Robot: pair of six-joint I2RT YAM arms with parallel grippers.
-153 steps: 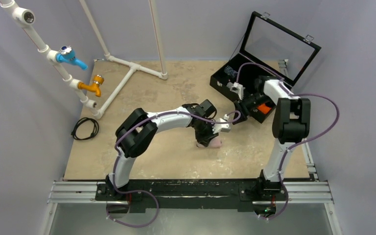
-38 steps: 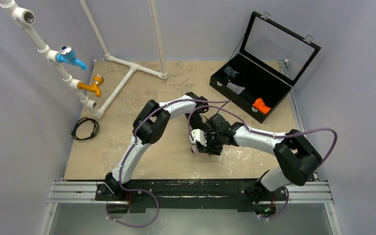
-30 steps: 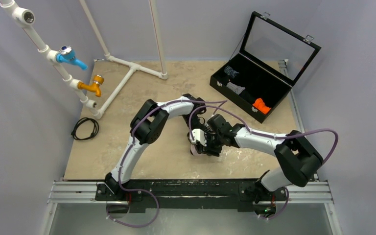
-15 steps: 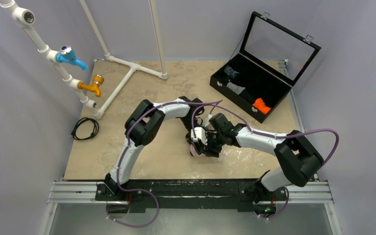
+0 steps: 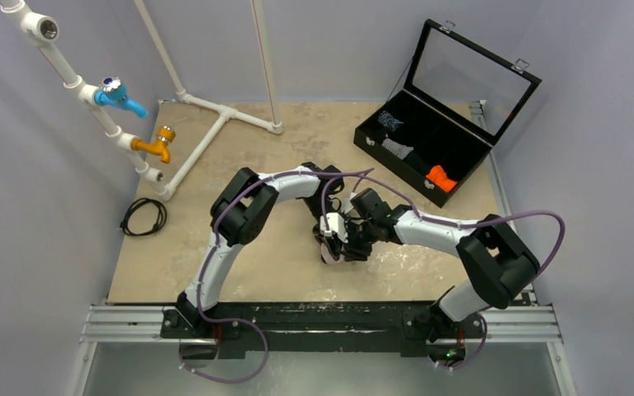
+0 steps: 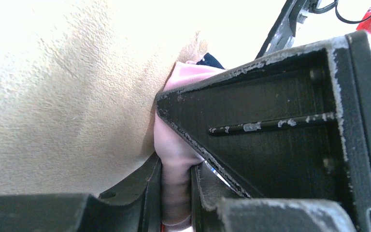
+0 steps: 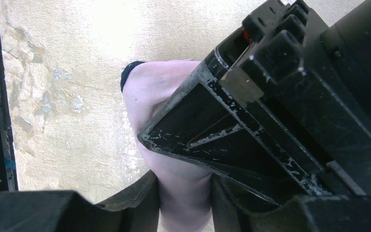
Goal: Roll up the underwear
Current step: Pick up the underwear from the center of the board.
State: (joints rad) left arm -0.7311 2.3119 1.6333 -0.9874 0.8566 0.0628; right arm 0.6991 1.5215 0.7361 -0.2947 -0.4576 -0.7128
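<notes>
Clamping the underwear (image 7: 157,92) in both the left claw (image 6: 176,195) and the right claw (image 7: 184,193), equally near, meeting over it toward the desk's (image 5: 149,264) near edge.

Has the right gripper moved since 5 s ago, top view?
Yes. The right gripper left the black case and came left and down-frame, now at the underwear.
</notes>
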